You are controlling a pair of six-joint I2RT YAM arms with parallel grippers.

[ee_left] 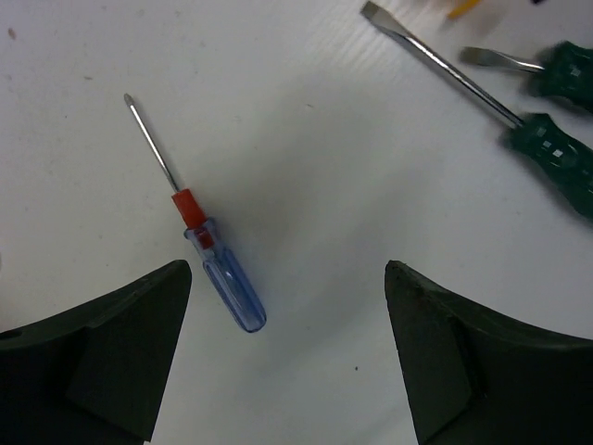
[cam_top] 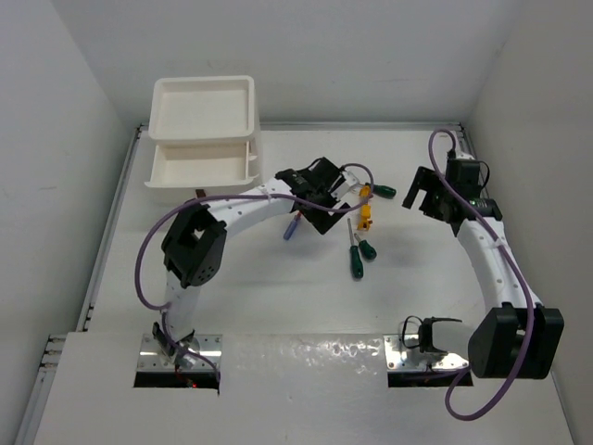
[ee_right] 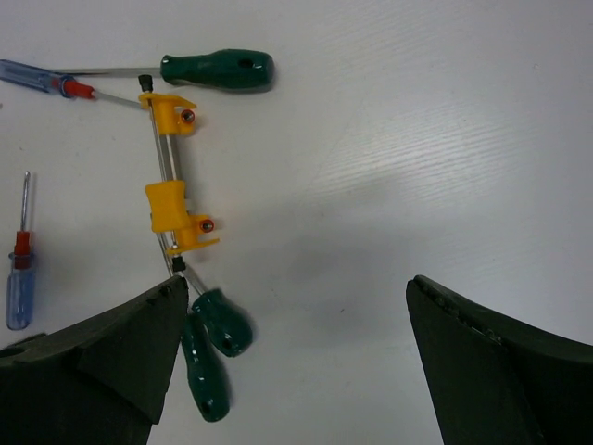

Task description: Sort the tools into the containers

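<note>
Far left, at the back of the bench (cam_top: 278, 306), we see the white container (cam_top: 202, 130), well apart from every tool.

Toward the centre, the left pincer (cam_top: 315, 199) hangs over the bench. In its wrist view, the left pincer (ee_left: 287, 273) stands wide open and grips nothing. The blue screwdriver (ee_left: 222, 278) lies flat below, its handle just beside the left finger (ee_left: 120, 352) and its tip pointing away.

Right of it, we find the green pair (cam_top: 359, 252) lying side by side, then the yellow tool (cam_top: 367, 211) with a lone green screwdriver (cam_top: 384, 192) just behind it.

Far right, the right pincer (cam_top: 428, 197) is near this group. In its wrist view, we see the right pincer (ee_right: 296, 283) fully spread and empty. All the tools lie left of its gap. A second blue screwdriver (ee_right: 32, 76) lies at the top left, its shaft reaching the yellow tool (ee_right: 171, 199).
</note>
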